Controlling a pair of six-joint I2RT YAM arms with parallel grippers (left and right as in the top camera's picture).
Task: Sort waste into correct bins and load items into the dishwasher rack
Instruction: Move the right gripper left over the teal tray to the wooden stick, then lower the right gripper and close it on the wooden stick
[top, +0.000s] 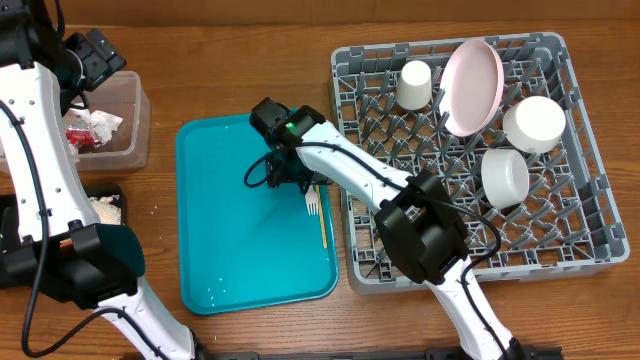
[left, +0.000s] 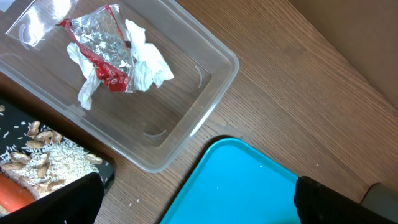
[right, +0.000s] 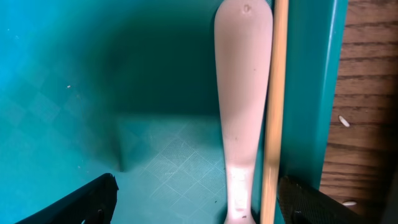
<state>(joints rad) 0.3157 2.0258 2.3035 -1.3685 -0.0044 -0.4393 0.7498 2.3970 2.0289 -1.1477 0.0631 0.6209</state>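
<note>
A teal tray (top: 230, 235) with a faint checked texture carries a white fork (right: 242, 93) and a pale wooden stick (right: 277, 93), the grey lattice rack (top: 590, 205) holds a pink plate (top: 472, 85) and white bowls (top: 534, 123), and the wrapper (left: 99, 46) is red-and-silver.

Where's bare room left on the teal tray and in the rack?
The teal tray is bare left of the fork and wooden stick, which lie along its right rim under the right gripper. In the rack, the peg rows nearest the robot are free; cup, plate and two bowls crowd the far half.
</note>
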